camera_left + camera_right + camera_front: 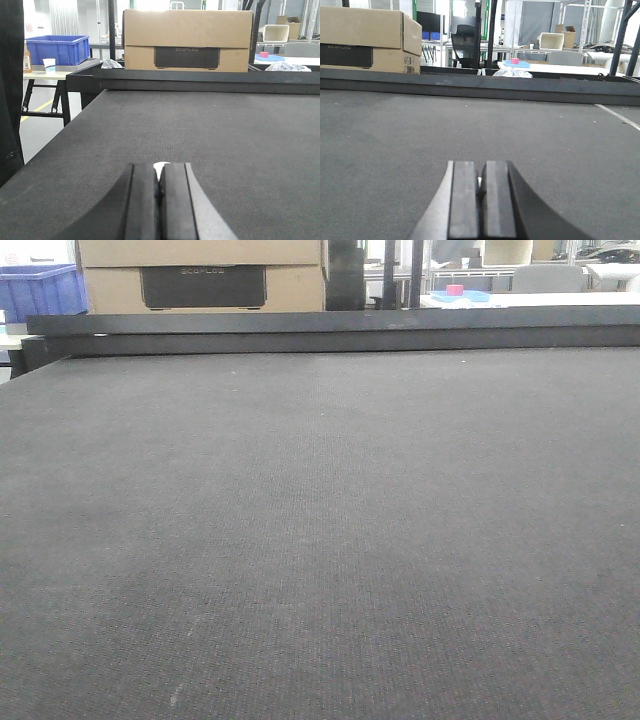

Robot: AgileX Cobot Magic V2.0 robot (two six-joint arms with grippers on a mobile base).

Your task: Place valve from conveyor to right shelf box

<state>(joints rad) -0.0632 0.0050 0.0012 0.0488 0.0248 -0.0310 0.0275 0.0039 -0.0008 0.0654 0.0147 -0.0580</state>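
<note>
Closest to the lens are my own fingers. The left gripper (160,172) sits low over the belt (320,540) near its left edge, jaws pressed together with only a seam between them and nothing held. A small white patch shows just past the tips, and I cannot tell whether it is part of me or something lying on the belt. Off that left edge a blue crate (57,47) and a cup (49,64) stand on a side table, and behind the rail (330,330) at the far edge sits a carton (187,40). Further right, my right gripper (481,172) hangs just as low, jaws together and empty, with a pale speck in the seam too small to read. The valve shows in none of my views, anywhere from the near edge to the rail, so I judge I am waiting for it. The shelf box is out of sight too, presumably off to my right. Two things could go wrong from here. With jaws closed and this low, a valve riding in could strike my fingers and be shoved or rolled away. If I reach before opening, I would knock it instead of taking it. The strip of belt under my wrists is hidden, so a valve there would go unseen.
</note>
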